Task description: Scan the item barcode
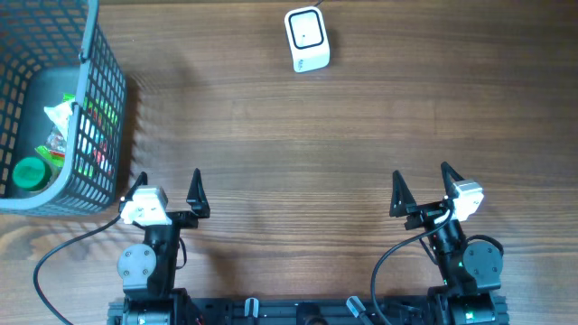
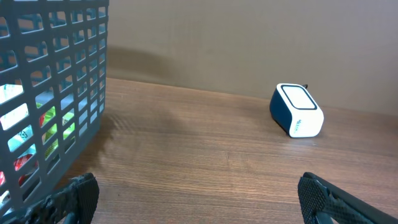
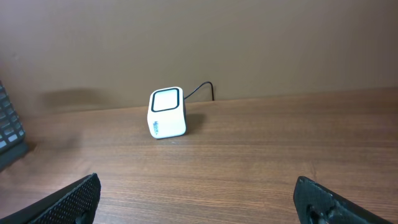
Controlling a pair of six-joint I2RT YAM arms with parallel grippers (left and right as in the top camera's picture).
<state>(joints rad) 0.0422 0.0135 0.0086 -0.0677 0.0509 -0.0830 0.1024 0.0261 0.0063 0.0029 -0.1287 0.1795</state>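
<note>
A white barcode scanner (image 1: 307, 39) with a dark window stands at the far middle of the wooden table; it also shows in the left wrist view (image 2: 296, 110) and the right wrist view (image 3: 167, 112). Several packaged items (image 1: 63, 135) lie inside the grey wire basket (image 1: 101, 63) at the left; through the basket wall they show as bright wrappers (image 2: 37, 124). My left gripper (image 1: 167, 188) (image 2: 199, 196) stands open near the front edge, right of the basket, with nothing between its fingers. My right gripper (image 1: 423, 185) (image 3: 198, 199) stands open at the front right, also empty.
A green lid (image 1: 30, 173) sits in the basket's near corner. The scanner's black cable (image 3: 202, 89) runs off behind it toward the wall. A strip of the basket's edge (image 3: 9, 134) shows at the left of the right wrist view.
</note>
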